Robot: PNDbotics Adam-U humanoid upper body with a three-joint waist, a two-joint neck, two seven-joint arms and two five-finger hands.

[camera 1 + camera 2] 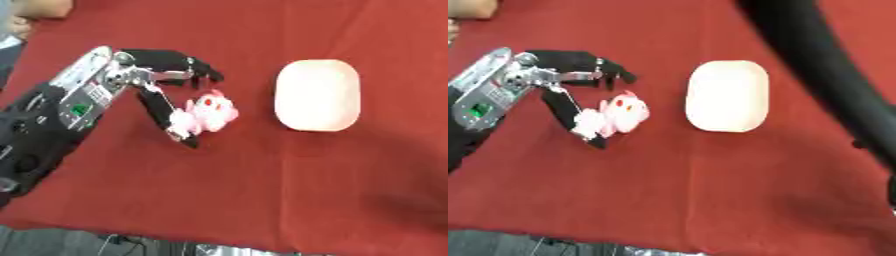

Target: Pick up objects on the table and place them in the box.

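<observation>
Red cloth point(262, 190) under our left hand point(144, 82), a pink toy point(206, 114) and a white box point(317, 95).

We see the left hand spread open around the pink and white soft toy, fingers above it and thumb along its left side, touching it. The toy lies on the cloth just left of the rounded white box. Our right arm point(824, 65) shows, crossing the right eye view; its hand is out of sight.

The left hand point(153, 82) is seen entering from the left over a red tablecloth point(262, 190), with fingers spread above and thumb below a pink-and-white plush toy point(206, 114). The thumb touches the toy. A white oval box point(317, 95) lies well apart to the right.
</observation>
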